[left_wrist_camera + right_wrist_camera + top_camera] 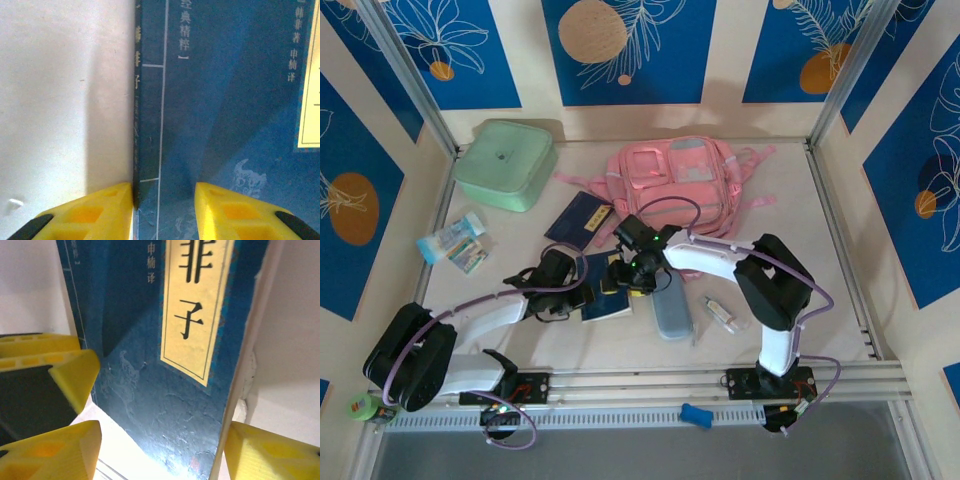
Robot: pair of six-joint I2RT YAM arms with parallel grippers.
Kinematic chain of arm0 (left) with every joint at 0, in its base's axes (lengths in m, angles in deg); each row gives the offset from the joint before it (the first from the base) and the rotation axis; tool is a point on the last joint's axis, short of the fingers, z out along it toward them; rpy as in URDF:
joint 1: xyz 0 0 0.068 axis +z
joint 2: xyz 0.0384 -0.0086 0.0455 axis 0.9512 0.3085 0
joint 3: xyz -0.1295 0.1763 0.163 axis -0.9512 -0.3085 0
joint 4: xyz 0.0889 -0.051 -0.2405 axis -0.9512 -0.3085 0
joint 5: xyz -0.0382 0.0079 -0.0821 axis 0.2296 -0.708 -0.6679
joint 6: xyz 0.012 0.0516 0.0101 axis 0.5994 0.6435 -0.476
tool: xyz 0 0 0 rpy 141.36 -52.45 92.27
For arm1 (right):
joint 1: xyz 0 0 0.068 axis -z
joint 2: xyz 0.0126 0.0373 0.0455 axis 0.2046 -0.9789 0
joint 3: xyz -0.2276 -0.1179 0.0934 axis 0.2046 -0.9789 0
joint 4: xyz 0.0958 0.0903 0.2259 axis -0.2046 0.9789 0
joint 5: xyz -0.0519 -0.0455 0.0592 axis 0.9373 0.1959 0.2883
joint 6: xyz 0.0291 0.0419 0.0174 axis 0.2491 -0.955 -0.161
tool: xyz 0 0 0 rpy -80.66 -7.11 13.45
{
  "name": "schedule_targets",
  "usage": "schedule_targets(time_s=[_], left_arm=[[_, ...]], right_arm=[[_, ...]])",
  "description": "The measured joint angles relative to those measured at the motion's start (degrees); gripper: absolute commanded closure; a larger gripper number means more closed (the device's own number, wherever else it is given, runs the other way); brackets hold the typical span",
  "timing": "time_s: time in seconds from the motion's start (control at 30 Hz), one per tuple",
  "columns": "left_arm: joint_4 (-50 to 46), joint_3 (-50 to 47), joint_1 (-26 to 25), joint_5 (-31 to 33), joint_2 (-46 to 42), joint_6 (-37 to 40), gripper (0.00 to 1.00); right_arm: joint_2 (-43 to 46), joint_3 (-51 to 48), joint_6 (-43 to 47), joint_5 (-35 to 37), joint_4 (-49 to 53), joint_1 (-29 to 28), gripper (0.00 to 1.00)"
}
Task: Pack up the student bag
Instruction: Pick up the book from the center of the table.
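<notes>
Top external view puts the student bag (685, 178), the biggest thing here, flat at the far middle of the table (620, 345) with its front pockets up, close to the right arm but touched by neither arm. Whether its main zip is open I cannot tell. The mint-green box (507, 163) sits in the far left corner, close to the side rail. Between box and bag lies a dark blue book (580, 220). Nearer the arms, both crowd over a second blue book (604, 303), probably because a thin, flat cover offers no edge to pinch unless one side is steadied. Left wrist view shows the left gripper (164, 212) partly closed, its yellow fingers parted astride the spine, one over bare table and one over the cover. Right wrist view shows the right gripper (162, 445) spread across the book's corner, one finger just beside the page edge; whether it grasps yet I cannot tell. The grey-blue case (671, 308) lies just right of this book and narrows the room on that side, while the table toward the bag looks crowded too.
</notes>
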Motion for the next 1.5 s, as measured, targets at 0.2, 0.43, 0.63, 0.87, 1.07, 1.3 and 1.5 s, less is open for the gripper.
schedule_targets(time_s=[0.2, 0.43, 0.63, 0.87, 1.07, 1.3, 1.5], left_arm=[[0.2, -0.2, 0.0, 0.0, 0.0, 0.0, 0.63], [0.2, -0.2, 0.1, 0.0, -0.2, 0.1, 0.63], [0.1, -0.8, 0.1, 0.0, -1.2, 0.7, 0.63], [0.0, -1.9, 0.1, 0.0, -3.5, 0.8, 0.57], [-1.4, -2.0, 3.7, -0.7, -12.0, 0.7, 0.47], [-2.0, -1.9, 10.8, -6.7, -25.1, -1.2, 0.32], [6.5, -1.7, 11.9, -15.6, -23.5, -6.4, 0.32]], right_arm=[[0.0, -0.5, -0.8, -3.0, -1.0, 0.3, 0.49], [0.0, -0.5, -1.7, -3.1, -0.9, -0.1, 0.63], [1.0, -1.8, -2.8, -3.5, -1.9, 0.0, 0.81], [2.7, -2.4, -3.2, -5.3, -3.9, 0.1, 0.94], [7.8, -2.7, -3.1, -6.9, -4.4, 0.4, 0.98], [15.4, -2.8, -0.4, -12.7, -4.5, 3.4, 1.0], [19.0, -3.1, 1.1, -21.0, -7.0, 9.1, 1.0]])
